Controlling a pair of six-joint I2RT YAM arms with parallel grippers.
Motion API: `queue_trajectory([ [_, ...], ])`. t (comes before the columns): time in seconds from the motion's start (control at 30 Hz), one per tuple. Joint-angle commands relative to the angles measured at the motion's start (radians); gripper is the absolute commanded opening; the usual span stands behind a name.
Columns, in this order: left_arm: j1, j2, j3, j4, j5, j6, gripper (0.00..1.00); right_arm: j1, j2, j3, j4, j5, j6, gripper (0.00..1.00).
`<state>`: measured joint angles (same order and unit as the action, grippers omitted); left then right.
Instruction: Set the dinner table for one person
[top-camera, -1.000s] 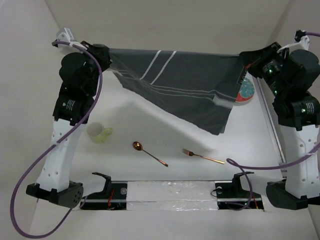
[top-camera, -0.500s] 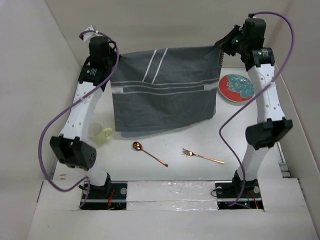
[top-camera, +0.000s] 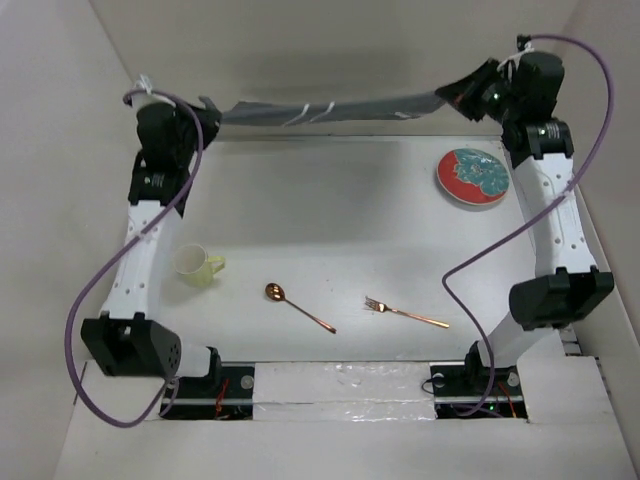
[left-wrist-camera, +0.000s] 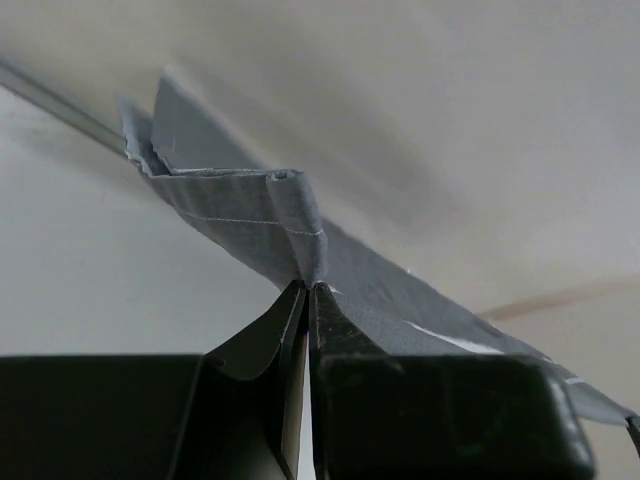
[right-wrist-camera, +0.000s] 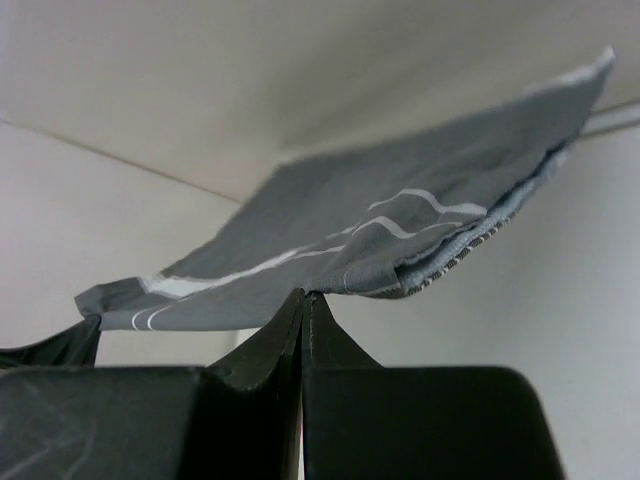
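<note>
placemat (top-camera: 330, 108) pulled back
draped before, it now hangs edge-on between left gripper (top-camera: 210, 109) and right gripper (top-camera: 453, 97), farther back.

Striped grey placemat (top-camera: 330, 108) aloft at the back; red plate (top-camera: 474, 176), pale mug (top-camera: 196, 265), copper spoon (top-camera: 302, 310), copper fork (top-camera: 407, 313).

Shows dark grey with thin white stripes on the placemat (top-camera: 330, 108) along the top of the frame, with a paler blue-grey weave at its folded edge in the right wrist view. Red rim, mottled teal centre on the plate (top-camera: 473, 176), upper right. Pale yellow-green on the mug (top-camera: 197, 266), left. Shiny copper on spoon (top-camera: 297, 305) and fork (top-camera: 405, 313), lower middle. Matte white across the dinner table (top-camera: 340, 220). White links, black joints on left arm (top-camera: 145, 250) and right arm (top-camera: 555, 220).
</note>
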<state>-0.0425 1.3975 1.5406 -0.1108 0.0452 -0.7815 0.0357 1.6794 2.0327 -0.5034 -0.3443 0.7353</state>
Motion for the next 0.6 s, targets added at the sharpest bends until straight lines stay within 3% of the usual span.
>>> queue_trajectory([
  [0.0, 0.016, -0.072, -0.298, 0.154, 0.045, -0.032, 0.0, -0.026, -0.055, -0.262, 0.147, -0.012, -0.06, 0.0],
  [0.07, 0.016, -0.098, -0.419, 0.19, 0.067, -0.044, 0.0, -0.017, -0.099, -0.473, 0.184, -0.004, -0.07, 0.0],
  [0.2, 0.004, -0.072, -0.666, 0.29, 0.102, -0.03, 0.0, -0.028, -0.097, -0.731, 0.285, -0.025, -0.07, 0.0],
  [0.43, -0.028, 0.066, -0.777, 0.342, 0.091, -0.024, 0.0, -0.037, 0.036, -0.838, 0.238, -0.05, -0.103, 0.0],
  [0.57, -0.028, 0.018, -0.806, 0.318, 0.084, 0.001, 0.0, -0.037, -0.004, -0.928, 0.226, -0.042, -0.116, 0.0],
])
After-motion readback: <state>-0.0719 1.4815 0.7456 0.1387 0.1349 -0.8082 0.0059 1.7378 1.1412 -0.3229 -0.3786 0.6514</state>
